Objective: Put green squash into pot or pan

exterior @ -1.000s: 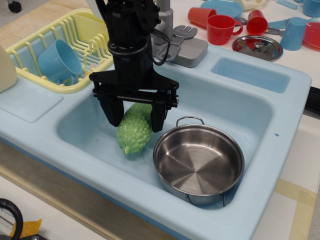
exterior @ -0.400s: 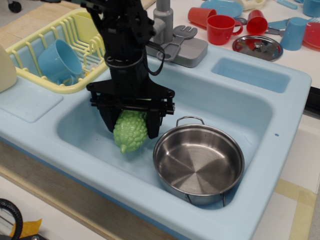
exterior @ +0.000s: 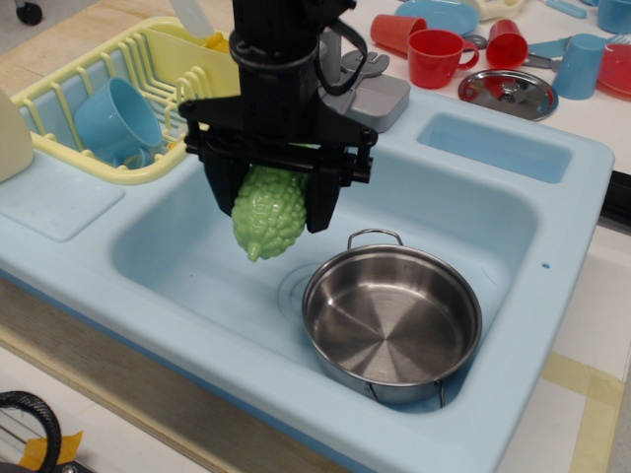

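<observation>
The green squash (exterior: 268, 212), light green and bumpy with its pointed tip down, hangs between the fingers of my black gripper (exterior: 271, 209), which is shut on it. It is lifted clear of the sink floor, above the left half of the basin. The shiny steel pan (exterior: 391, 321) with wire loop handles sits empty in the right front of the light blue sink (exterior: 513, 212), just right of and below the squash.
A yellow dish rack (exterior: 69, 94) holding a blue cup (exterior: 116, 120) stands at the back left. A grey faucet base (exterior: 370, 99) is behind the sink. Red cups (exterior: 436, 55), blue cups and a flat steel lid (exterior: 508, 93) lie at the back right.
My gripper closed on the squash on the sink floor, then lifted it up and slightly to the right, toward the pan. The pan has not moved.
</observation>
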Robot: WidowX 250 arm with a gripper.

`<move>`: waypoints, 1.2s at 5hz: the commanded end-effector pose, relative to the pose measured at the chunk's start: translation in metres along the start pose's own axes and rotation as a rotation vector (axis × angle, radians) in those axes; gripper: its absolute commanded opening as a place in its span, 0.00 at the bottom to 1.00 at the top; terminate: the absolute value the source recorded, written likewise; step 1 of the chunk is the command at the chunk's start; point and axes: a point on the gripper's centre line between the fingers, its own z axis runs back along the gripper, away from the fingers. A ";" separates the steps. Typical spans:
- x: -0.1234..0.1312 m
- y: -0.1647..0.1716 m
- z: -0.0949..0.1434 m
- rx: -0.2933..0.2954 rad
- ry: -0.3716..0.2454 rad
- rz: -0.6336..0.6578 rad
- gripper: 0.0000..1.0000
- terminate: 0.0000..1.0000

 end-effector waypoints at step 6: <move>-0.031 -0.054 0.011 -0.214 -0.113 0.004 1.00 0.00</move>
